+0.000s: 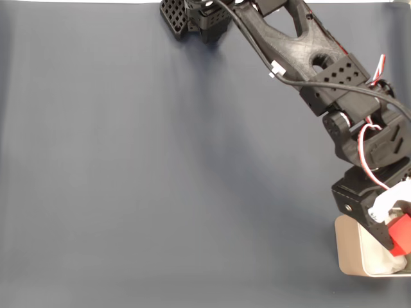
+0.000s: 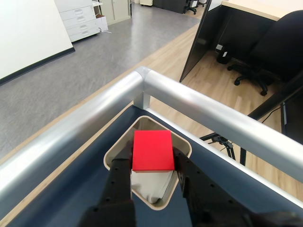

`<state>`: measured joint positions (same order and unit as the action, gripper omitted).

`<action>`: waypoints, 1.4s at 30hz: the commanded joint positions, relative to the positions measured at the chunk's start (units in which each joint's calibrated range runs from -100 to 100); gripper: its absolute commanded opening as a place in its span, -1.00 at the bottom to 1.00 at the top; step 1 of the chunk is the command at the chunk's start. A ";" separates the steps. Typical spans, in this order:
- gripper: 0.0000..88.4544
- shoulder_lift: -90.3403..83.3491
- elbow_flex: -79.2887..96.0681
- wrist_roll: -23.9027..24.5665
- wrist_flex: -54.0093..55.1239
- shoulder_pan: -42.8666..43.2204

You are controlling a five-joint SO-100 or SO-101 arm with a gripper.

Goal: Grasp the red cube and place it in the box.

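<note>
While over box, gripper narrowly parted — fingers clamp red cube between them

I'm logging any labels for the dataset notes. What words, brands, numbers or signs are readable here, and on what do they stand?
None can be read.
The red cube held in the tool has plain faces.
The box below it shows no print.
The arm shows no legible marking in the fixed view.
The cabinets far behind are too small to tell.
</note>
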<state>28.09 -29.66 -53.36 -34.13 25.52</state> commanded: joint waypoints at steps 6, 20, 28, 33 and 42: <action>-0.72 -0.62 -2.92 0.15 0.77 -1.02; -0.07 -0.80 -2.00 0.24 0.93 -1.30; -0.05 -0.71 -2.10 0.34 1.59 -1.44; -0.05 -0.71 -2.10 0.49 1.83 -1.51; -0.05 -0.80 -2.10 0.59 2.00 -1.44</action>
<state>28.35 -29.66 -52.92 -33.25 24.70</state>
